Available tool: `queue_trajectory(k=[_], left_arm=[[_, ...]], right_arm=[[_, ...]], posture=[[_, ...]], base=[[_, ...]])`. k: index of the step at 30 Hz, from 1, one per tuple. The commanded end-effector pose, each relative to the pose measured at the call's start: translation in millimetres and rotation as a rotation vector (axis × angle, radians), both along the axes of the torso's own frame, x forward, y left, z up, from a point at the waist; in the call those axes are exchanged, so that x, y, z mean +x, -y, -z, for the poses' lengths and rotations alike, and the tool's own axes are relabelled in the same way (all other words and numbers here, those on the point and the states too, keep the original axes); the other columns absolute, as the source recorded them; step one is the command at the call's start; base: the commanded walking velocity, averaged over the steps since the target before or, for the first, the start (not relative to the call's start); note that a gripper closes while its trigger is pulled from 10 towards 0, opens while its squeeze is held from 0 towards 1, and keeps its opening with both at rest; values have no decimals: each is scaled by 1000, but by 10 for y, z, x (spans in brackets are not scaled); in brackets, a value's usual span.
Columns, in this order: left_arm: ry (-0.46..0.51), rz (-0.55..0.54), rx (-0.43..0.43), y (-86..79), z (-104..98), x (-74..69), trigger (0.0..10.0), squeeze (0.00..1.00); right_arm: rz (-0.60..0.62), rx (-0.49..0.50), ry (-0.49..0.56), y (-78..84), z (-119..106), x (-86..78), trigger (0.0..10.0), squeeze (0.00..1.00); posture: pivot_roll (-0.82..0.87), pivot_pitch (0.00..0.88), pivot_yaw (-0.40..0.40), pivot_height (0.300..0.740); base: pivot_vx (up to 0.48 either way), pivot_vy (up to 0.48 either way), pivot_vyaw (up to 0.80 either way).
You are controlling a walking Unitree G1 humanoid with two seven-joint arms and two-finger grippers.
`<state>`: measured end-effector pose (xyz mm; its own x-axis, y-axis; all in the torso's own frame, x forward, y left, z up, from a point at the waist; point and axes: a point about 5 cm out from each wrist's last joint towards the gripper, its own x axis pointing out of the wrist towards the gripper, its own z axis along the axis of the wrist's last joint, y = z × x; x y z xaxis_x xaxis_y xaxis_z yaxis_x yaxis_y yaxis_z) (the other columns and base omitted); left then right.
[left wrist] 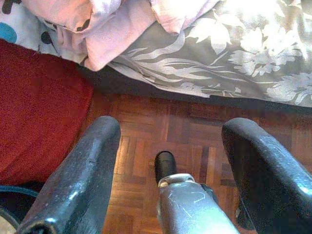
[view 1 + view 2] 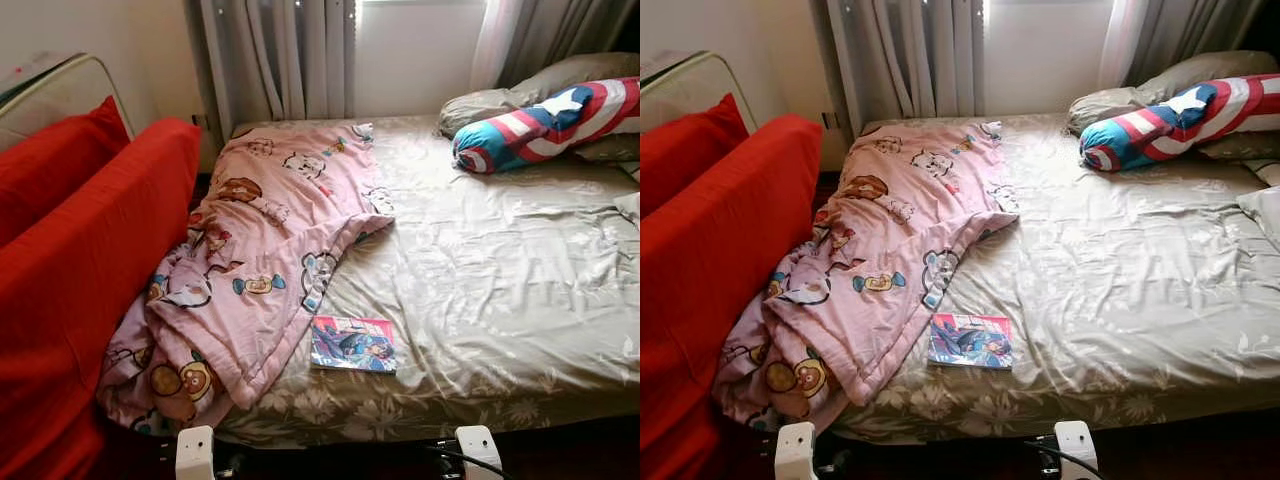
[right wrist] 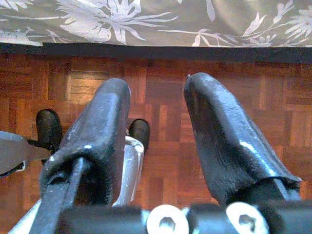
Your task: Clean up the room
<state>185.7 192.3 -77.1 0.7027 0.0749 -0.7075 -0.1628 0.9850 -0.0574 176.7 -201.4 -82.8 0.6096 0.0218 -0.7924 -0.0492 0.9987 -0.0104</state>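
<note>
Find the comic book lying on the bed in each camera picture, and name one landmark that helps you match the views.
Left eye view: the comic book lies near the bed's front edge, beside the pink blanket.
Right eye view: same spot, slightly further left in the picture.
Left wrist view: not in it.
Right wrist view: not in it.
Shared landmark: the floral grey bedsheet, seen in all four views.

No legible txt; comic book cover lettering too blurred to read.
</note>
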Motion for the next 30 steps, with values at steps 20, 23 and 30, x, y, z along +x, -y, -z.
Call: queue_trajectory(k=[20, 23, 30], left_arm=[[4, -16, 4, -29, -13, 21, 10000, 0], [36, -7, 0, -26, -31, 35, 10000, 0], [129, 0, -32, -13, -84, 65, 10000, 0]], right_arm=[[15, 11, 20, 5, -23, 42, 10000, 0], [12, 13, 41, 3, -34, 55, 10000, 0], [-2, 21, 122, -8, -80, 95, 10000, 0]], posture=[[-80, 46, 12, 740], [-82, 49, 12, 740], [-83, 60, 13, 740]], base=[[292, 0, 186], [0, 0, 0], [0, 0, 0]])
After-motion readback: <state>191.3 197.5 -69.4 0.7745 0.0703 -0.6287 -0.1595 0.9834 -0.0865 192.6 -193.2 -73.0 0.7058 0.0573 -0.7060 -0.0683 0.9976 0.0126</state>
